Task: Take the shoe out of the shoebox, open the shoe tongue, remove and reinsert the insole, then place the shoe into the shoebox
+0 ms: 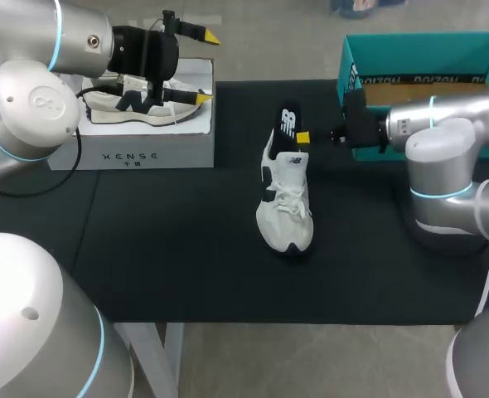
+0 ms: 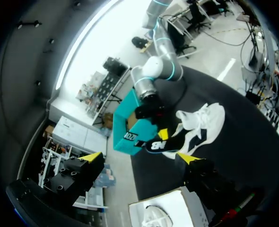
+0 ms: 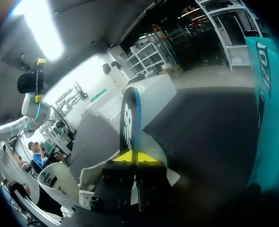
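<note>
Count: one white lace-up sneaker with black heel trim (image 1: 286,207), a second white sneaker, one black foam insole (image 1: 289,118), two shoeboxes, and my two pincers. The first sneaker lies out of any box, on the black table cover (image 1: 186,265) between the boxes, toe toward my side and heel away. My right pincer (image 3: 135,157) is just beside the sneaker's heel, yellow tips pressed together on the insole's edge. It holds the insole on edge, sticking out past the heel. Its lower end is inside the shoe. The open teal cardboard shoebox (image 1: 427,54) is close behind my right arm, at the table's far right. The white cardboard shoebox (image 1: 145,153), open with the second sneaker inside, sits far left. My left pincer (image 1: 205,68) hovers above it with fingers spread wide and nothing between them, well apart from the first sneaker. Writing: a logo on the insole and tongue, lettering on both box fronts.
</note>
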Tool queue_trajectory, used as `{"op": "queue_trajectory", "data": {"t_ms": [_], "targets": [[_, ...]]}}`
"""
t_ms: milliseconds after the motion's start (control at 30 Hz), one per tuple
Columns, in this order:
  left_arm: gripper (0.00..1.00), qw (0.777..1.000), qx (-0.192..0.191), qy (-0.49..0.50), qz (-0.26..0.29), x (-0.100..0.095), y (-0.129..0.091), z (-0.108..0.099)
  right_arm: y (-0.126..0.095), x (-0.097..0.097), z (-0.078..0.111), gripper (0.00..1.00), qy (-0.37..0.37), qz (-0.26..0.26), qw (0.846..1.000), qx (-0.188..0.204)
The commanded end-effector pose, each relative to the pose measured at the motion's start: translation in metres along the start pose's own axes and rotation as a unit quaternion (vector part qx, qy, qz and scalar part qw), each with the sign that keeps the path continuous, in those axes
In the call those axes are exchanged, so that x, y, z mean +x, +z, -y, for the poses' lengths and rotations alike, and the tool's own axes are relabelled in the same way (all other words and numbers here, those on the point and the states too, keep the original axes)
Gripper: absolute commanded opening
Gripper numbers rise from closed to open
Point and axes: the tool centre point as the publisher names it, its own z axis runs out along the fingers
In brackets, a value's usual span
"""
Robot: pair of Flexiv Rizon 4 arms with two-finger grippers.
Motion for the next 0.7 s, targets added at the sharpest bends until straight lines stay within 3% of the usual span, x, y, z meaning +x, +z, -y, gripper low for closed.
{"op": "queue_trajectory", "data": {"t_ms": [33, 500, 567, 600, 700], "targets": [[1.0, 1.0, -0.001, 0.0, -0.002, -0.001, 0.001, 0.0, -0.002, 0.009, 0.01, 0.0, -0.001, -0.003, 1.0, 0.014], [1.0, 1.0, -0.001, 0.0, -0.002, -0.001, 0.001, 0.0, 0.0, 0.022, 0.044, 0.0, 0.014, -0.028, 0.998, 0.063], [1.0, 1.0, -0.001, 0.0, -0.002, -0.001, 0.001, 0.0, 0.0, 0.019, 0.041, 0.14, 0.018, -0.027, 0.998, 0.059], [1.0, 1.0, -0.001, 0.0, -0.002, -0.001, 0.001, 0.0, -0.001, 0.017, 0.037, 0.34, 0.018, -0.023, 0.998, 0.053], [1.0, 1.0, -0.001, 0.0, -0.002, -0.001, 0.001, 0.0, -0.001, 0.012, 0.026, 0.4, 0.013, -0.02, 0.999, 0.045]]}}
